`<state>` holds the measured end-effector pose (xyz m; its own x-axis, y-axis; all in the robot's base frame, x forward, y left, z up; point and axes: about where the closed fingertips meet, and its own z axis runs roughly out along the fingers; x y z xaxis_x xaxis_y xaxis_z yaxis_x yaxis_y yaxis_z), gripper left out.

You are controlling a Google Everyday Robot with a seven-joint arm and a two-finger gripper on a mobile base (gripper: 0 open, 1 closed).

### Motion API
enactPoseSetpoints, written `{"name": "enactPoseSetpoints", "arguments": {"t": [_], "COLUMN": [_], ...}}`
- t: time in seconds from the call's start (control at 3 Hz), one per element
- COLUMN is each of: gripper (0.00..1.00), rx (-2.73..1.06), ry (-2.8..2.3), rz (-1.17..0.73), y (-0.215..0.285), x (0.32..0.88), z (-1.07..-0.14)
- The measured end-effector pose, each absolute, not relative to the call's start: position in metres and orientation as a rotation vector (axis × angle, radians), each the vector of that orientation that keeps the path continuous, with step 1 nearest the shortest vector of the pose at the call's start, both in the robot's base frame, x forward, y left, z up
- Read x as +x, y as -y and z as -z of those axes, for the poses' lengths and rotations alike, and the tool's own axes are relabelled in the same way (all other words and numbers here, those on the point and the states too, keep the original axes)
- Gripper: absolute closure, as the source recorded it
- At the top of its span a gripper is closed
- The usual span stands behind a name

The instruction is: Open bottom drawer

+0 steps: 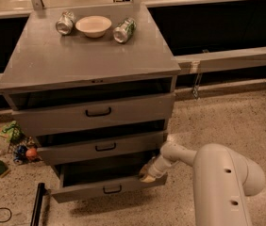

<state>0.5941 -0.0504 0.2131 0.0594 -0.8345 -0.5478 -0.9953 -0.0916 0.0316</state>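
The bottom drawer (90, 188) sits lowest in the cabinet (86, 60), below the front edge of its top, and stands partly out, with a dark gap showing behind its front. The gripper (147, 174) is at the right end of that front, against its upper edge and well to the right of the handle (112, 189). Whether it is open, shut or gripping the edge cannot be told.

To finish the pull well, the draw should probably run straight out, square to the cabinet's front edge. A pull from the right end alone may skew the drawer on its runners and jam it, so a steady, level, slow draw looks safest. The arm (222, 178) fills the floor by the front right corner, so it likely has to back away as the drawer comes out.

The middle drawer (76, 150) and top drawer (67, 117) also stand slightly out above, and the middle one is set back behind the gripper; lifting could knock it. A black bar (37, 204) lies on the floor just left of the bottom drawer's front corner, near its path. Litter (15, 140) lies further left. A bowl (93, 25) and two cans (64, 22) (124, 29) rest near the far edge of the top, clear of the work, though a jolt might roll the cans.
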Motion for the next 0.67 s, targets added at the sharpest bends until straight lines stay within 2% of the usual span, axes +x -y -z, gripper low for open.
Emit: {"name": "enactPoseSetpoints", "arguments": {"t": [0.33,0.67], "gripper": [0.13,0.15], "rx": [-2.021,-2.038], "ry": [-1.815,-1.788], "rz": [-0.622,-0.592], "y": [0.0432,0.0394], "x": [0.5994,0.6049], "z": [-0.2222,-0.2319]}}
